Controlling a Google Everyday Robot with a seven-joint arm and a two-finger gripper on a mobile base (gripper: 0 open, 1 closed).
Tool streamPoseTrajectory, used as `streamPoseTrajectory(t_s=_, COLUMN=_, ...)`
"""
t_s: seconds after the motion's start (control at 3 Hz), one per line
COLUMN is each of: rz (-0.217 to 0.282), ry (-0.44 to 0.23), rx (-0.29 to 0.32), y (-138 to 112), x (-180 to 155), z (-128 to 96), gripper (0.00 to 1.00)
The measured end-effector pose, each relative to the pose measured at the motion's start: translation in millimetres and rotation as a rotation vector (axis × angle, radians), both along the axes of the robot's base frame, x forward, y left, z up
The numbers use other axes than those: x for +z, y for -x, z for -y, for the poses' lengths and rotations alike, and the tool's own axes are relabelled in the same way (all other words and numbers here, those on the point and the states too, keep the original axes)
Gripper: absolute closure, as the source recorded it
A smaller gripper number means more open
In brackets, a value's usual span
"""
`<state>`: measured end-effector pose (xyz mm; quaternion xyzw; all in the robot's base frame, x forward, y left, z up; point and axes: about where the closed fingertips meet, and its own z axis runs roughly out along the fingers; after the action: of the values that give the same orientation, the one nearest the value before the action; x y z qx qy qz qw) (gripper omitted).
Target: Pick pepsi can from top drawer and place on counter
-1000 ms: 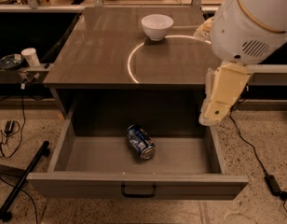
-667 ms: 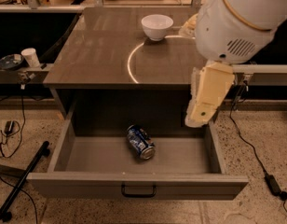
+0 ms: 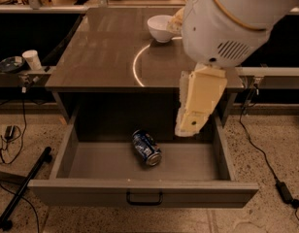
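Note:
The pepsi can (image 3: pixel 146 147) lies on its side on the floor of the open top drawer (image 3: pixel 140 191), near the middle, blue with a silver end facing front right. My gripper (image 3: pixel 190 125) hangs from the big white arm over the drawer's right half, above and to the right of the can and apart from it. The counter (image 3: pixel 103 47) is the glossy grey-brown top behind the drawer, with a bright curved reflection. The arm hides the counter's right part.
A white bowl (image 3: pixel 159 27) stands at the back of the counter. A low side shelf on the left holds a white cup (image 3: pixel 31 59). Cables (image 3: pixel 258 144) and a black bar (image 3: pixel 23 188) lie on the speckled floor beside the cabinet.
The arm and gripper have swung left, from beyond the drawer's right side to over its right half, closer to the can. The can has not moved.

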<state>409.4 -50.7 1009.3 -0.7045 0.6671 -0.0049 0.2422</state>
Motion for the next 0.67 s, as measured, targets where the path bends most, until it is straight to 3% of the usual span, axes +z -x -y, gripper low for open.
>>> streamPoseTrajectory(t_s=0.67, rz=-0.004, ry=-0.038, rx=0.015, y=8, x=-29, z=-8, gripper=0.0)
